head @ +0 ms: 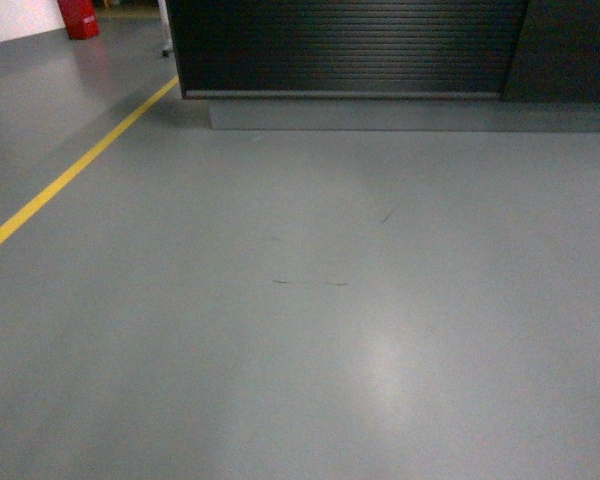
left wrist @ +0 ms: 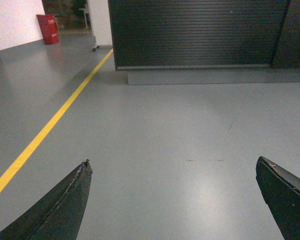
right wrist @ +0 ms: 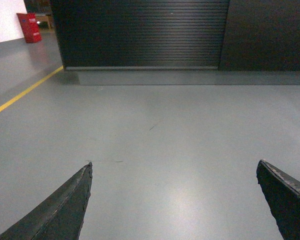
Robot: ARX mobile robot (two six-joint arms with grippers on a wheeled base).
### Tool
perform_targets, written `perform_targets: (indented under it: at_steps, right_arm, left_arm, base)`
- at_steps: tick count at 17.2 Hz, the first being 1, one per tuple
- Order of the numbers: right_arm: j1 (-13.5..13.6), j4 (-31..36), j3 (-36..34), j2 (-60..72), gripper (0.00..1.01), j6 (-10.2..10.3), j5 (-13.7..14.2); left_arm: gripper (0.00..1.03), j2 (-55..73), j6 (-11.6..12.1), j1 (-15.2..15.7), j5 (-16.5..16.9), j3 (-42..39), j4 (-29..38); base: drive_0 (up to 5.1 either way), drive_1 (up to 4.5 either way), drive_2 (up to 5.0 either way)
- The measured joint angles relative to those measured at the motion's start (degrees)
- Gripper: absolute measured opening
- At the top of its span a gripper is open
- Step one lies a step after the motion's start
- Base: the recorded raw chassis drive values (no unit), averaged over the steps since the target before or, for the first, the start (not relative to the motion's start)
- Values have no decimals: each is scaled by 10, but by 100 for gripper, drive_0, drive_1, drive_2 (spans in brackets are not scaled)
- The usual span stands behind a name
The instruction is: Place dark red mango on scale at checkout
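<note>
I'm looking at what seems to be a mock shop or test hall with a store setup. A wide grey floor [head: 310, 330] stretches ahead, smooth and shiny under overhead light, with a yellow line [head: 70, 172] painted across it like an aisle marking. Straight in front stands the checkout [head: 345, 45], its black front ribbed in horizontal slats above a grey base. A red box [head: 78, 17] sits by the white wall far left.

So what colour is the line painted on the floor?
Yellow. The floor line runs diagonally toward the checkout; the left wrist view shows it best.
</note>
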Motion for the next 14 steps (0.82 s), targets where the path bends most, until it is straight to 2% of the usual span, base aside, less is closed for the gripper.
perform_targets:
  at_steps: [4,14]
  right_arm:
    - [0,0,0,0,98,0,0]
    - [0,1,0,0,98,0,0]
  left_arm:
    - [98,0,0,0,0,0,0]
    - [98,0,0,0,0,0,1]
  base:
    - [2,64,-61]
    - [-2,421,-424]
